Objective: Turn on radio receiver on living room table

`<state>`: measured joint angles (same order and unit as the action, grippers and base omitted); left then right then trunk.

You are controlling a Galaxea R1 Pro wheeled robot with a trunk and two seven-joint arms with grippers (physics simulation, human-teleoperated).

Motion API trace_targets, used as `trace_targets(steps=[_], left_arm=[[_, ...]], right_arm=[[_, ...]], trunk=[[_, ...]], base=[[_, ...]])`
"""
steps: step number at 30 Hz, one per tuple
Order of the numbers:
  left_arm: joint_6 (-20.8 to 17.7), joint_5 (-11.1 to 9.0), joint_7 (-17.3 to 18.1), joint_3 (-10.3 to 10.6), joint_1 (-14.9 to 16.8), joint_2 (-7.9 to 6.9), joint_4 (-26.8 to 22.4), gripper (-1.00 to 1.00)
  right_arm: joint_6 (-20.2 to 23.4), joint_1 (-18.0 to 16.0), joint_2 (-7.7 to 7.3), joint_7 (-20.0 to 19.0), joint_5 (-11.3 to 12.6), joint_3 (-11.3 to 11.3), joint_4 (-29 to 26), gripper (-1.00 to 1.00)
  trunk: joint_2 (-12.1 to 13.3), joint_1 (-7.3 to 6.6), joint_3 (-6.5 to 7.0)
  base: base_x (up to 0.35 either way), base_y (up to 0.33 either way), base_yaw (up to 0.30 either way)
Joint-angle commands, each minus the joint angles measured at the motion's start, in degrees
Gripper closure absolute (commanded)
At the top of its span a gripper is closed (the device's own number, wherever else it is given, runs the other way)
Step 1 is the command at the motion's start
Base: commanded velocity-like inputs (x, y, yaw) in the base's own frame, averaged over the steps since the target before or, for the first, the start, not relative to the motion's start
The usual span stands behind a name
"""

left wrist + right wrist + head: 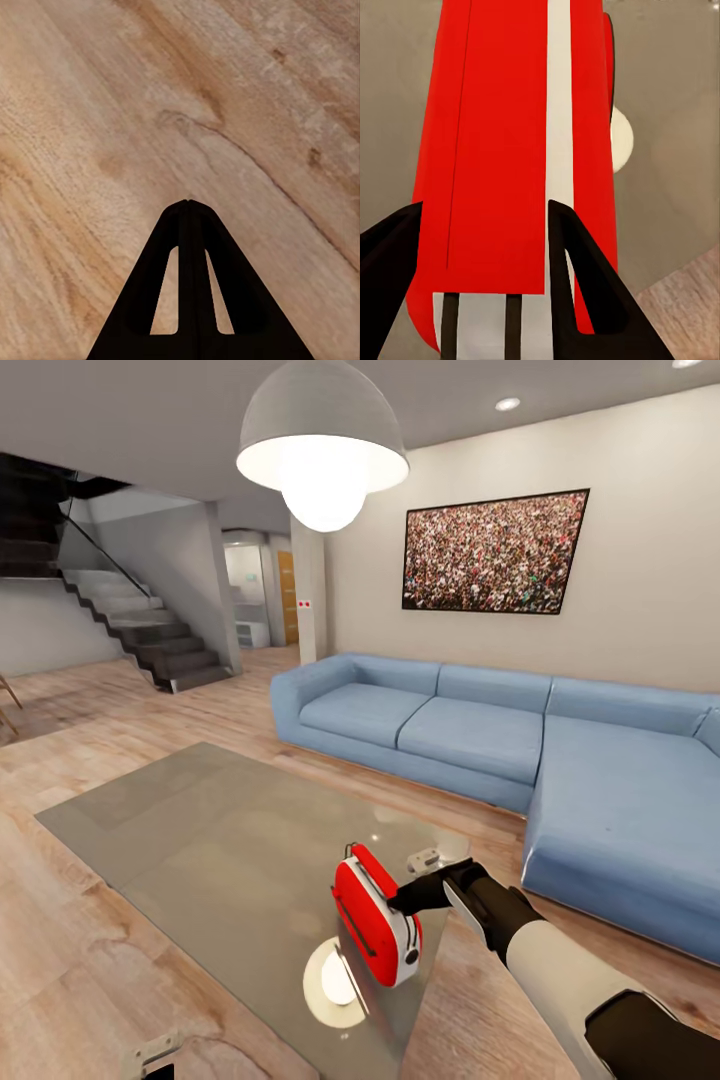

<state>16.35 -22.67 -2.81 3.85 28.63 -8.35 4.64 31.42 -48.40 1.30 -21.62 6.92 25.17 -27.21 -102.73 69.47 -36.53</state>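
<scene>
radio receiver [502, 150] cropped at frame edges, sofa [560, 760] cut off right

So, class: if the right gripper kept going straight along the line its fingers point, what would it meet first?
The radio receiver. The right gripper is open with its fingers straddling the red body, so it would probably press into the casing almost at once, though the exact gap is unclear.

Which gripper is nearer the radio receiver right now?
Right. The right gripper is open at the radio receiver, fingers either side of its top. The left gripper, shut, hangs over the wood floor.
</scene>
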Motion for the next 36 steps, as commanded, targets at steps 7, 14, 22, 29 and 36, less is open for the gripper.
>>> trace_targets(steps=[7, 14, 22, 29, 36], left_arm=[[0.0, 0.0, 0.0, 0.01, 0.02, 0.0, -0.01, 1.0], [0.0, 0.0, 0.0, 0.01, 0.02, 0.0, 0.01, 1.0], [0.0, 0.0, 0.0, 0.01, 0.02, 0.0, -0.03, 1.0], [0.07, 0.06, 0.0, 0.01, 0.02, 0.0, 0.02, 1.0], [0.0, 0.25, -0.09, 0.01, -0.01, -0.08, 0.02, 1.0]], right_arm=[[0.05, 0.06, 0.02, -0.08, -0.16, 0.14, 0.67, 1.0], [0.05, 0.06, 0.02, 0.19, -0.2, 0.14, 0.67, -1.0], [0.05, 0.06, -0.01, 0.19, -0.24, 0.14, 0.67, -1.0], [0.05, 0.06, 0.02, 0.19, -0.24, 0.14, 0.66, -1.0], [0.05, 0.06, 0.02, 0.21, -0.24, 0.14, 0.66, -1.0]], trunk=[[-1.2, 0.67, -0.56], [-1.2, 0.67, -0.56], [-1.2, 0.67, -0.56], [-1.2, 0.67, -0.56], [1.2, -0.64, 0.52]], base=[[0.0, 0.0, 0.0], [0.0, 0.0, 0.0], [0.0, 0.0, 0.0], [0.0, 0.0, 0.0], [0.0, 0.0, 0.0]])
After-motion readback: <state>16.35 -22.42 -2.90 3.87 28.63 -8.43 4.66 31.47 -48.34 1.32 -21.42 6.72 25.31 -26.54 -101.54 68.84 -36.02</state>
